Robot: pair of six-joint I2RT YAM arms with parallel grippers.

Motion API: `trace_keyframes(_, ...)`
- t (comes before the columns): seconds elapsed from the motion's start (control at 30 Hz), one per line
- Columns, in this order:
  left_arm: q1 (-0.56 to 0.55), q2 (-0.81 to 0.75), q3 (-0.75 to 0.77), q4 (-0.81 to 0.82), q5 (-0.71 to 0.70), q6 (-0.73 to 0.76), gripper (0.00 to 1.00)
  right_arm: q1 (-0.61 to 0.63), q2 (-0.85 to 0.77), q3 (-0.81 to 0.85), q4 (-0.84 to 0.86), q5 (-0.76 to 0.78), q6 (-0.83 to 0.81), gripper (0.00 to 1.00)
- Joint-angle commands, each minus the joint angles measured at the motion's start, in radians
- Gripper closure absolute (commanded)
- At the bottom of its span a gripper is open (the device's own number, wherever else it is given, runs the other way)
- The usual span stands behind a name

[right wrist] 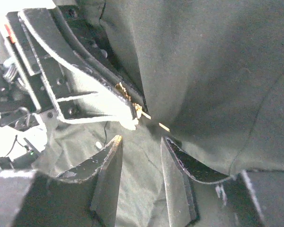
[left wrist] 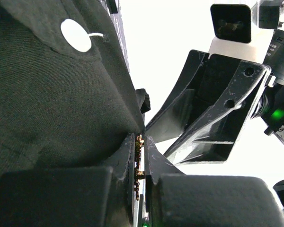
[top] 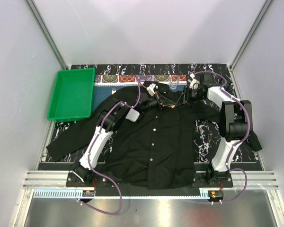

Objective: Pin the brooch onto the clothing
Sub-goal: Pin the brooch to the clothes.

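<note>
While my left fingers pinch the brooch and right fingers stand spread, I want the shirt taut against its pin.

Shirt lies flat across the middle of the table, top end toward the far edge. Behind it runs the placemat, and the tray sits off at the far left. Up at that top end, the brooch sits between the fingers of the left gripper, seemingly right against the fabric edge. The right gripper faces it, just to its right.
</note>
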Motion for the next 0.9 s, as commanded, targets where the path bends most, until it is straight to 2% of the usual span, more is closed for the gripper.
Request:
trace_keyframes(0.0, -0.012, 0.021, -0.006, 0.132, 0.0, -0.047, 1.0, -0.059, -0.105, 0.059, -0.094, -0.085, -0.043, 0.56)
trace_keyframes(0.07, -0.012, 0.024, -0.009, 0.13, 0.001, -0.047, 1.0, -0.111, -0.13, 0.069, -0.12, -0.123, -0.051, 0.55)
trace_keyframes(0.17, -0.014, 0.022, -0.011, 0.132, 0.0, -0.047, 1.0, -0.122, -0.132, 0.087, -0.162, -0.113, -0.077, 0.52)
trace_keyframes(0.33, -0.015, 0.016, -0.011, 0.138, -0.004, -0.046, 1.0, -0.122, -0.096, 0.118, -0.173, -0.054, -0.073, 0.69)
trace_keyframes(0.37, -0.015, 0.016, -0.011, 0.139, -0.005, -0.047, 1.0, -0.122, -0.077, 0.124, -0.165, -0.053, -0.062, 0.7)
trace_keyframes(0.53, -0.015, 0.013, -0.017, 0.135, -0.002, -0.04, 1.0, -0.122, -0.018, 0.141, -0.148, -0.129, -0.01, 0.6)
trace_keyframes(0.87, -0.025, 0.024, -0.005, 0.141, -0.002, -0.051, 1.0, -0.122, 0.086, 0.154, -0.125, -0.177, 0.062, 0.59)
